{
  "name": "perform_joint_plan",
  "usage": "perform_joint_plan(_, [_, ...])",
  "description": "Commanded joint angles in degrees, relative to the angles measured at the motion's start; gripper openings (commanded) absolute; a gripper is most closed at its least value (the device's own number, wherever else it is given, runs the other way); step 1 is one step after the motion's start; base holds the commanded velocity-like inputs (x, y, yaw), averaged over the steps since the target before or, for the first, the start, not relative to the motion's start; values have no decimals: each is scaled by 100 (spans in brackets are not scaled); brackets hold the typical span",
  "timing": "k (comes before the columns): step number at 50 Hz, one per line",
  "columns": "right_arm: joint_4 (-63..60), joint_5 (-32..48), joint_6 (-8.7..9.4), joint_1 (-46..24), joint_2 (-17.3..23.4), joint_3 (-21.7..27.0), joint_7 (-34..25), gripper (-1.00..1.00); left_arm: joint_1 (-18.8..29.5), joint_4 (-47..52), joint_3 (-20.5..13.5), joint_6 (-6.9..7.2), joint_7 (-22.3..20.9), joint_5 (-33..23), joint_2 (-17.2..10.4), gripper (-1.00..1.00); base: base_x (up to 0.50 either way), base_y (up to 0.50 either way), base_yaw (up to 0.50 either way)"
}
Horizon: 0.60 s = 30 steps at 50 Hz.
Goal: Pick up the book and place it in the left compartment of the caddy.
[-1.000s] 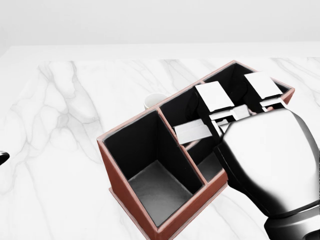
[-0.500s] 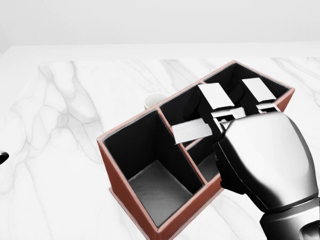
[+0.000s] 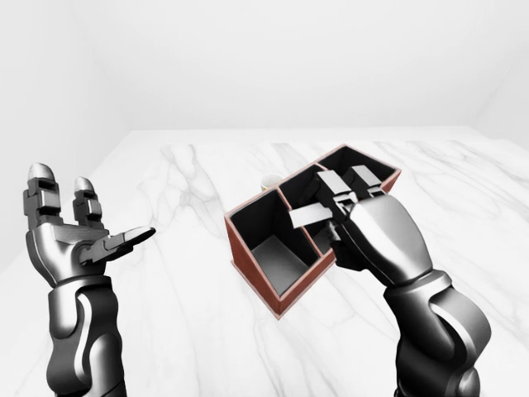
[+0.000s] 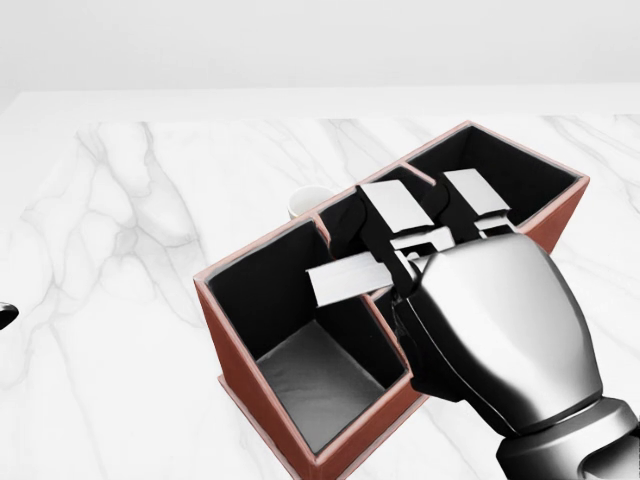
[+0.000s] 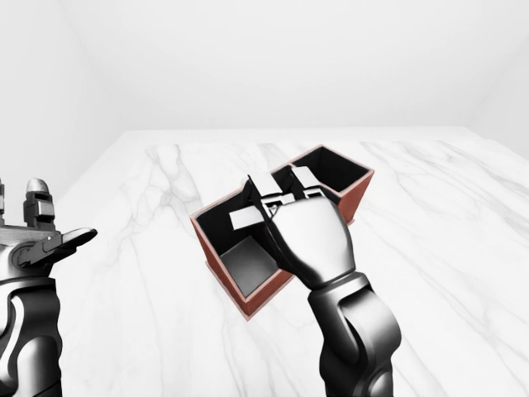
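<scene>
You are looking at a white marble table (image 4: 120,230) veined in pale grey. The caddy (image 4: 245,385) is showing reddish-brown walls and rim, black inner faces and a grey floor. A small white cup (image 4: 305,200) is peeking out just past it. Your right hand (image 4: 490,330) is gleaming silver-chrome with dark joints and light grey finger plates; your left hand (image 3: 70,240) is wearing the same dark metallic finish.

One caddy (image 4: 250,400) with three compartments, one cup (image 4: 305,200), two hands (image 3: 87,240)
</scene>
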<state>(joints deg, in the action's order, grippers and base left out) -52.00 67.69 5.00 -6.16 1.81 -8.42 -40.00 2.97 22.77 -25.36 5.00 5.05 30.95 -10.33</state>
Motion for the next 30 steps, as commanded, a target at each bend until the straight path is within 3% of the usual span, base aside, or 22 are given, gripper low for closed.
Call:
perform_joint_plan(1, [-177, -183, 0, -15, 3, -81, 0, -100, -22, 64, -7, 0, 19, 18, -3, 100, 0, 0, 0])
perform_joint_plan(10, [-259, -1163, 0, 51, -6, -66, 0, -100, 3, 18, 5, 0, 8, -7, 1, 100, 0, 0, 0])
perform_joint_plan(30, [-311, -3816, 0, 88, 744, 423, 0, -100, 20, -30, 10, 0, 5, 1, -14, 100, 0, 0, 0])
